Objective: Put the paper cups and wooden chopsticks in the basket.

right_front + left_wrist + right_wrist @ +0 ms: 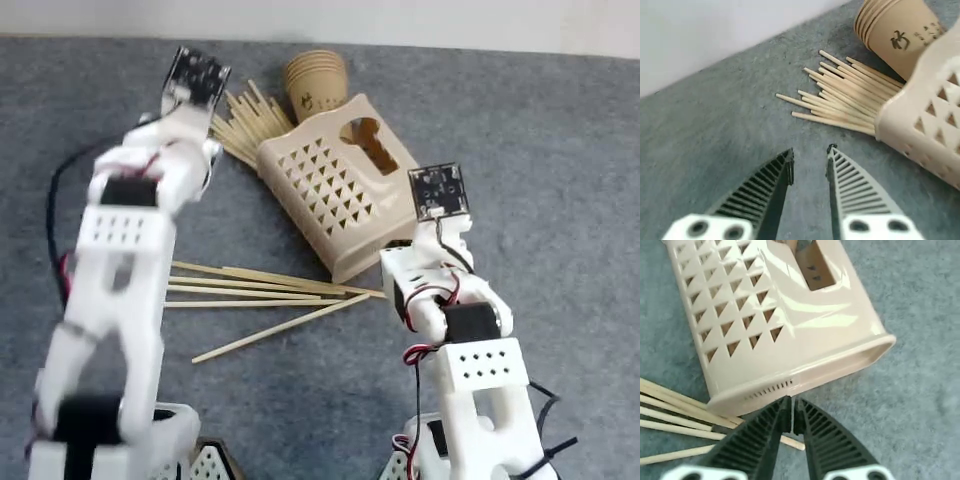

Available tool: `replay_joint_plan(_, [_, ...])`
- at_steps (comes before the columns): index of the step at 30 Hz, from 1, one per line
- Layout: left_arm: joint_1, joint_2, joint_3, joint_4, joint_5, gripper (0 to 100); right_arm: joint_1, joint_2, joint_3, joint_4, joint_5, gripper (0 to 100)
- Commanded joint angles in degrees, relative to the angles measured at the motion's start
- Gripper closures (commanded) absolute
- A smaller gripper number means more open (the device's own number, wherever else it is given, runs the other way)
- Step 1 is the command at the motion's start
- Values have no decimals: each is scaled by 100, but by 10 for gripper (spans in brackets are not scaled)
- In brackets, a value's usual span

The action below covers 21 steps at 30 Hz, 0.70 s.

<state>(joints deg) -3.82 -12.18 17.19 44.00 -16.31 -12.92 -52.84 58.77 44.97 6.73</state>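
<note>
Right wrist view, basket [830, 315] rim at closed right jaws, left jaws parted, empty.

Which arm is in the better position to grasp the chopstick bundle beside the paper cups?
Left. The left gripper is open and points at the chopstick bundle close ahead. The right gripper sits at the opposite end of the basket, far from it.

Bright, even overhead light; soft shadows; glare on basket [805, 305] wall, rt wrist view.
</note>
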Motion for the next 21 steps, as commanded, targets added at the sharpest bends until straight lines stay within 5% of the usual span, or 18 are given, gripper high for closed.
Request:
replay_joint_plan(1, [136, 778, -1051, -9, 44, 884, 75, -84, -48, -189, -70, 971])
replay_joint_plan(17, [127, 3662, -3688, 53, 53, 889, 84, -84, 48, -215, -70, 971])
replay_joint_plan(21, [-136, 4462, -4549, -26, 712, 889, 84, -84, 57, -215, -70, 971])
